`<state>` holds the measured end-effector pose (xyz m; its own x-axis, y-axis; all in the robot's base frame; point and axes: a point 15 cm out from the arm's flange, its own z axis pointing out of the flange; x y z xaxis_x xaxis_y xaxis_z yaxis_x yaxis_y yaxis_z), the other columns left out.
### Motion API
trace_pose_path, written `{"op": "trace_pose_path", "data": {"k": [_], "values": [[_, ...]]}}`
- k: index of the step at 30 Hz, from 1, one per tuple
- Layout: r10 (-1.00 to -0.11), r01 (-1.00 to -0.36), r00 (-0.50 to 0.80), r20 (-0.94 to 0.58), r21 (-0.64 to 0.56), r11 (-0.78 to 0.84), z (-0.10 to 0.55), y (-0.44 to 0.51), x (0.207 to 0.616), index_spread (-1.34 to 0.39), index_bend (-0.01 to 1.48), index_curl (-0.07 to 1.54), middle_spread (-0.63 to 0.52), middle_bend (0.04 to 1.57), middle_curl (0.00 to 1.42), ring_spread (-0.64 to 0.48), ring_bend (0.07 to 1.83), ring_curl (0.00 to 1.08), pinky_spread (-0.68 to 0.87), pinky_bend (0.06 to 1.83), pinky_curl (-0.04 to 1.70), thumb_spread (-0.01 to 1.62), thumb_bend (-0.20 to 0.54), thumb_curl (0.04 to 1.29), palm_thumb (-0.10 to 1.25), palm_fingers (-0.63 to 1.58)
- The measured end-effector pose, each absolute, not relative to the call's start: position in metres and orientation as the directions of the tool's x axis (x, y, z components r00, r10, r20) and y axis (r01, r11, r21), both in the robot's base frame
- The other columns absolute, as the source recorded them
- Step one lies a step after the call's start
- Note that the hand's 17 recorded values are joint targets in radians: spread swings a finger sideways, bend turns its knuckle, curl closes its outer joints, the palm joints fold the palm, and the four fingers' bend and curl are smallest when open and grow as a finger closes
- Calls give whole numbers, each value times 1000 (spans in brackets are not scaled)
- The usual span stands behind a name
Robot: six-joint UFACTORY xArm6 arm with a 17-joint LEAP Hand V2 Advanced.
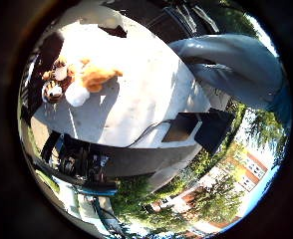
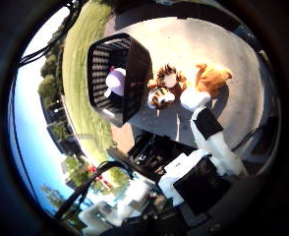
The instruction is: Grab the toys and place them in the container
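Looking out from the palm, both views showed a pale counter [image 1: 146, 84] in bright sun outdoors, seen from well above. Two toys lay side by side and touching: a striped tiger [image 2: 165, 86] and an orange plush animal [image 2: 211, 78] with a white part toward the hand. A black perforated basket [image 2: 134, 73] stood just beside the tiger, its open mouth turned away from the toys; a white and purple toy [image 2: 116, 81] sat inside it. The basket sat close to the counter's edge, with grass beyond that edge. The toys lay near the same side of the counter, not far from another edge that dropped to dark equipment below.

Most of the counter past the toys was bare, a wide sunlit stretch running to its far edges. A flat dark panel [image 1: 181, 127] lay at one edge in the little-finger view.

The hand [image 2: 208, 147] showed white and black parts, with one finger reaching out straight toward the orange plush; fingers held nothing. The hand was well apart from both toys and from the basket.
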<state>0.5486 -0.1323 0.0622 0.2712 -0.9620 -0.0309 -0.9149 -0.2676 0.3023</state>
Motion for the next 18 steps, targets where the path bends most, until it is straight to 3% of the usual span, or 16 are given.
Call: {"op": "trace_pose_path", "data": {"k": [7,14,18], "values": [[-916,-868,394,74,358,-344,-19,-154,551,-322,179,277,57,165,302,281,379,311,480,599,360,1133,-46,443,604,43],[-885,-815,459,78,433,-385,-70,-142,535,-277,170,276,44,170,302,279,373,311,485,602,338,1143,-28,414,586,83],[-860,-789,500,96,459,-408,-73,-139,534,-200,200,284,9,221,319,270,467,316,482,590,304,1133,-23,409,612,370]]}}
